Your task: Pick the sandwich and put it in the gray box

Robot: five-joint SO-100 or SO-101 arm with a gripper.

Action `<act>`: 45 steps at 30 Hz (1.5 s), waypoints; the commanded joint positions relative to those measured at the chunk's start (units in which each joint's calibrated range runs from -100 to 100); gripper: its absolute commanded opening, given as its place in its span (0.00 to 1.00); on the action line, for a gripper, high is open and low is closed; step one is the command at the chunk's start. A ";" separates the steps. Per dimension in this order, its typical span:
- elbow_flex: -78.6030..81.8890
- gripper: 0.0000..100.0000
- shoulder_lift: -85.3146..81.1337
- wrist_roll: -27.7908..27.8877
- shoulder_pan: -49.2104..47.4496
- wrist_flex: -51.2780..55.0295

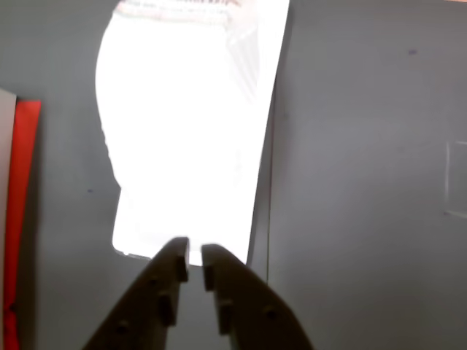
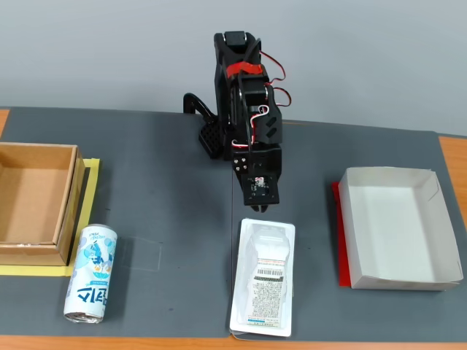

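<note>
The sandwich (image 2: 264,277) is a flat white wrapped pack with a barcode label, lying on the dark table in front of the arm in the fixed view. In the wrist view it (image 1: 182,131) shows overexposed white, stretching away from the fingertips. My gripper (image 2: 261,210) points down just behind the pack's far edge. In the wrist view the gripper (image 1: 194,259) has its jaws almost together, with only a narrow slit, right at the pack's near edge and holding nothing. The gray box (image 2: 350,240), a shallow pale tray, stands empty at the right; a sliver of it (image 1: 6,182) shows at the wrist view's left edge.
A red sheet (image 2: 337,219) lies under the gray box and also shows in the wrist view (image 1: 22,204). A brown cardboard box (image 2: 33,200) on yellow tape stands at the left. A blue-and-white drink can (image 2: 91,273) lies in front of it. The arm's base (image 2: 211,138) is at the back.
</note>
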 commanded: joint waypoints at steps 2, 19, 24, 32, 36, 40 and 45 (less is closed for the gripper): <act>-13.26 0.02 9.99 -3.22 -2.43 -0.04; -31.26 0.02 29.75 -9.83 -5.78 -0.56; -33.89 0.02 32.71 -9.83 -5.11 -0.56; -35.88 0.02 33.14 -9.41 -3.99 0.14; -35.79 0.02 32.46 -9.21 -2.95 0.31; -35.88 0.02 32.38 -8.53 -1.23 2.74; -35.88 0.02 32.38 -8.06 0.18 2.92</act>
